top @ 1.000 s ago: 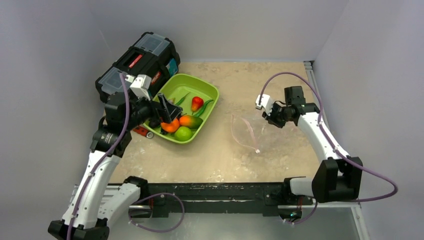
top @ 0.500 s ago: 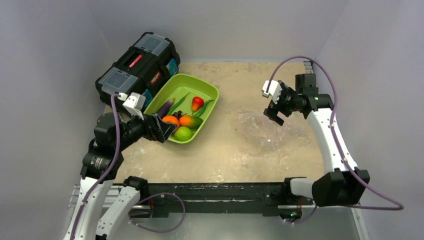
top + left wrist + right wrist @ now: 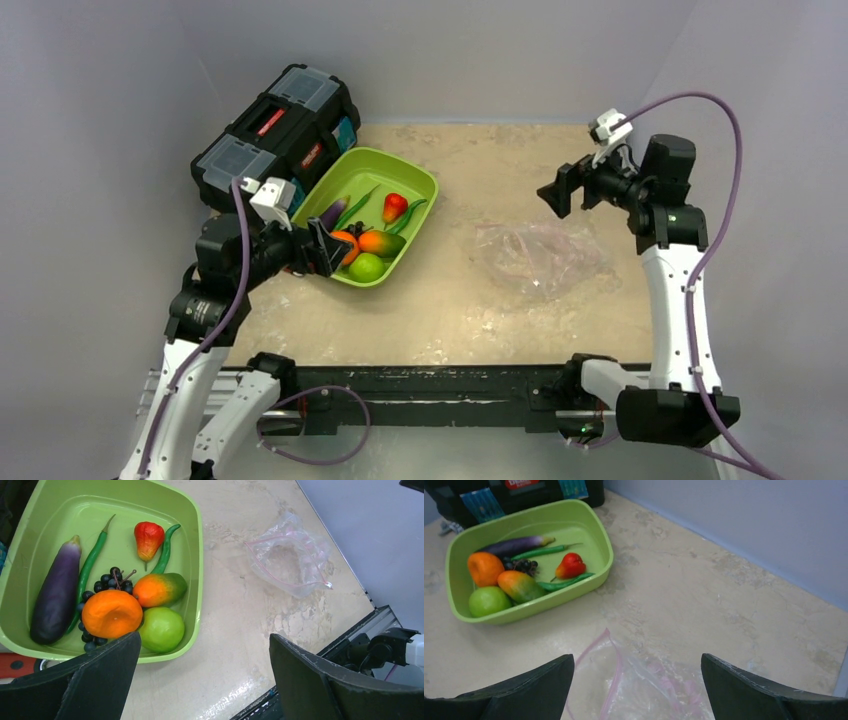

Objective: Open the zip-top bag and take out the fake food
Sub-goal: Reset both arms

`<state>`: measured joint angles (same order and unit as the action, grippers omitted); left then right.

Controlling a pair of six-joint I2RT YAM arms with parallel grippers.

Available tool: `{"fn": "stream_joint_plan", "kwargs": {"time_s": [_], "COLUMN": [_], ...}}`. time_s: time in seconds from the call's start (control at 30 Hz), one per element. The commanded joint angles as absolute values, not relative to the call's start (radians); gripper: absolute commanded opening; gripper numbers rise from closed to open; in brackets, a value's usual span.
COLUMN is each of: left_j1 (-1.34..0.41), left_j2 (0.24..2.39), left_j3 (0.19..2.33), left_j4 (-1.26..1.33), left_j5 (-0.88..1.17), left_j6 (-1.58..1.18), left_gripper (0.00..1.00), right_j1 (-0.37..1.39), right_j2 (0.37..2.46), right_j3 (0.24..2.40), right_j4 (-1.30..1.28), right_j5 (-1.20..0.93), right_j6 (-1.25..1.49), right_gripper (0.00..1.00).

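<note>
Right gripper (image 3: 556, 193) released, jaws wide, lifted to upper right; zip-top bag (image 3: 535, 258) dropped flat, empty, centre-right; fake food (image 3: 368, 243) all in green tray (image 3: 425, 185); left gripper (image 3: 322, 250) open-jawed, empty; task likely complete.

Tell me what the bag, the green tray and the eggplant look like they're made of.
Zip-top bag: thin clear plastic film, crinkled and see-through, with a pink zip strip. Green tray: probably rigid moulded plastic, smooth, with soft sheen. Eggplant: likely hard plastic, judging by its glossy purple skin.
</note>
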<state>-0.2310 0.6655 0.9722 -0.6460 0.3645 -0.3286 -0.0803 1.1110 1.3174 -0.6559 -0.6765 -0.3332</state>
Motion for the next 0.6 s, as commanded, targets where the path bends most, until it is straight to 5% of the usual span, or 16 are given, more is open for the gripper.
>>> {"fn": "stream_joint_plan", "kwargs": {"time_s": [0.0,0.57], "left_j1": [-0.225,-0.225], "left_j2": [0.646,0.622], "left_j3": [1.010,0.966], "left_j4": [-0.654,-0.622], "left_j5": [0.334,0.374], "left_j6": [-0.307,-0.335], "left_gripper": [1.00,1.00], "right_j1": [-0.147,-0.184], "right_j2": [1.068,0.951], "right_j3": [1.305,1.143], "right_j4": [-0.551,-0.327], "right_j5": [-0.811,-0.644], "right_j6": [-0.206,0.081], "right_gripper": [0.99,0.99]}}
